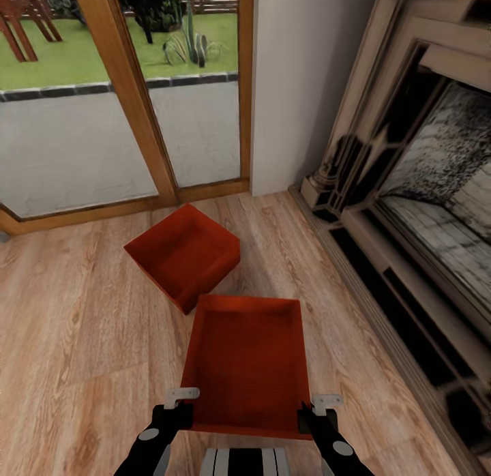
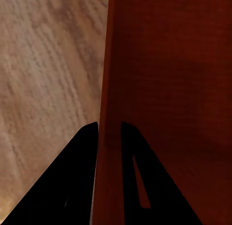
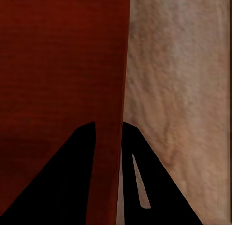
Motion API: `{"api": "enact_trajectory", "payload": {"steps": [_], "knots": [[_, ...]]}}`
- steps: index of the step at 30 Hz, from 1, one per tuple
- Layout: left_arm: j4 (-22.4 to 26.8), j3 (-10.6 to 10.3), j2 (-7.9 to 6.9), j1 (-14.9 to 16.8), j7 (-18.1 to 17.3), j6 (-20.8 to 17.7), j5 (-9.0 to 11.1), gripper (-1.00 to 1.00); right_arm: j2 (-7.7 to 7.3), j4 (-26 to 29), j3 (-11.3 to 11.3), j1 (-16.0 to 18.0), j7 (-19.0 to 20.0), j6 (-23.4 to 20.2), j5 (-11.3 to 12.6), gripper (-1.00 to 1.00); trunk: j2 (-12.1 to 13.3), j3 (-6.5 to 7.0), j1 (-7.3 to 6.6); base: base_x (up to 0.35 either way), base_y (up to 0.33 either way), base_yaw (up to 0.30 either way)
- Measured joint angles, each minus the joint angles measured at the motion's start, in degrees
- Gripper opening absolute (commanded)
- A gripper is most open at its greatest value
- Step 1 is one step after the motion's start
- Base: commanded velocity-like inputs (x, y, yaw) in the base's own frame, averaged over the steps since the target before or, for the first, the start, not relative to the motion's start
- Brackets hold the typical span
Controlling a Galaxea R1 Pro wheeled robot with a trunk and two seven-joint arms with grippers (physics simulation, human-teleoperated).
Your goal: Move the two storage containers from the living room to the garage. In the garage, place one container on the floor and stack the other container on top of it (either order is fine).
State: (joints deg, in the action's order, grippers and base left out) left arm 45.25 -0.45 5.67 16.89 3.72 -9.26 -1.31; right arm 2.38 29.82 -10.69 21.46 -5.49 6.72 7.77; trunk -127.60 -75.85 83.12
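Light wood-plank floor (image 1: 75,326) of the living room, wood-framed glass doors (image 1: 123,101) at 11 o'clock, beige-and-black ornate fireplace (image 1: 423,189) from 1 to 4 o'clock. Left gripper (image 1: 179,409) at 7 o'clock: jaws pinched on the left wall of the near container (image 1: 249,363); the left wrist view shows the wall's edge (image 2: 108,90) between the two black fingers (image 2: 77,176), one inside, one outside. Far container (image 1: 184,254) sits on the planks at 11 o'clock from the near one, turned at an angle, its near corner just beside the held bin's far rim; whether they touch cannot be told. Both bins are empty, bare flat bottoms. Right gripper (image 1: 315,411) at 5 o'clock: likewise clamped on the right wall, the edge (image 3: 124,65) running between its fingers (image 3: 72,176). Risks, as judgement: both grips sit at the near end of the walls, so the far end overhangs and may sag or pivot on lifting; flared smooth walls could slip from thin jaws; uneven arm motion could twist the bin free; swinging forward might knock the far container; the fireplace plinth is close on the right when turning toward the garage.
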Motion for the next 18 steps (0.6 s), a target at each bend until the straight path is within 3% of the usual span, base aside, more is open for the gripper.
{"api": "enact_trajectory", "payload": {"steps": [18], "knots": [[0.0,0.0,0.0,0.0,0.0,0.0,0.0,-1.0,-0.01,0.1,0.0,0.0,0.0,-0.2,0.0,-1.0,7.2,3.23,-3.95,0.0,0.0,0.0]]}}
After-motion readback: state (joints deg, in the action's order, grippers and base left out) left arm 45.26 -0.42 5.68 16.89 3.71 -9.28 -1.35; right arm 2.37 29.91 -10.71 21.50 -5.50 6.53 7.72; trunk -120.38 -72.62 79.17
